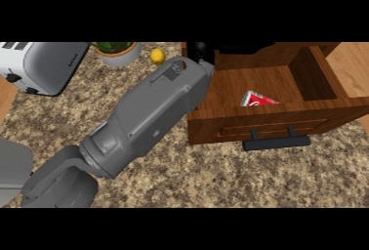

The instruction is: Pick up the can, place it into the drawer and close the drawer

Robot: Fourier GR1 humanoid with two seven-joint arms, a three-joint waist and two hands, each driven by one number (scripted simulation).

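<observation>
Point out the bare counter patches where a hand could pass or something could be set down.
Bare counter lies in front of the drawer below its handle, and between the toaster and the left forearm. The back edge is crowded: potted plant, lemon and left hand. Inside the drawer, wood beside the can is bare.

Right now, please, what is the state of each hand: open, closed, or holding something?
Left hand: only a small black part shows beyond the forearm, at the back of the drawer; fingers cannot be told.
Right hand: not in view.
</observation>
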